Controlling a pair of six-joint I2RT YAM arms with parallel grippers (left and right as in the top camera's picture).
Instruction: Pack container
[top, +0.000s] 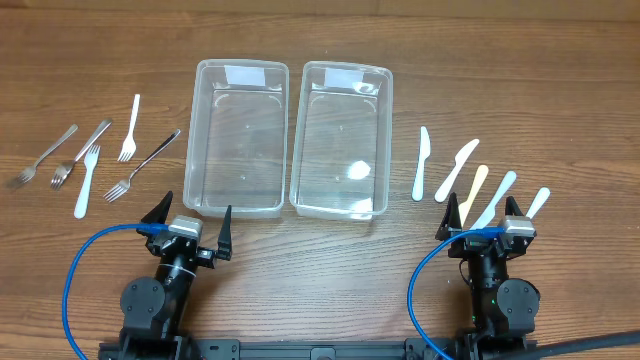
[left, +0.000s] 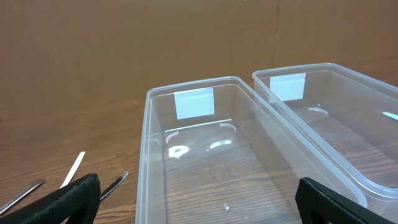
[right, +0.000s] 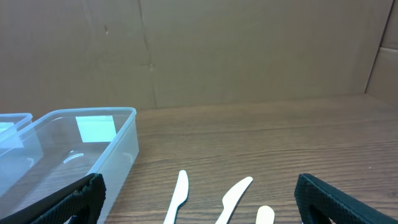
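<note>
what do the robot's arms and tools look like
The left arm and right arm are black with rounded joint housings. The left tool and right tool each have two black, tapering fingers on a grey block. A blue cable loops beside each arm: left cable, right cable.

The overhead camera looks straight down on the table (top: 330, 280) from well above, with the left claw (top: 196, 208) and right claw (top: 482, 203) near its lower edge. The left wrist camera sits low just behind the left claw, facing forward into the left container (left: 193, 84) close ahead, with the right container (left: 311, 67) ahead to the right. The right wrist camera sits likewise behind the right claw, with that right container ahead-left and the white knives (right: 177, 196) near ahead. All three views share the right container. Overhead also shares the left container and the knives.
</note>
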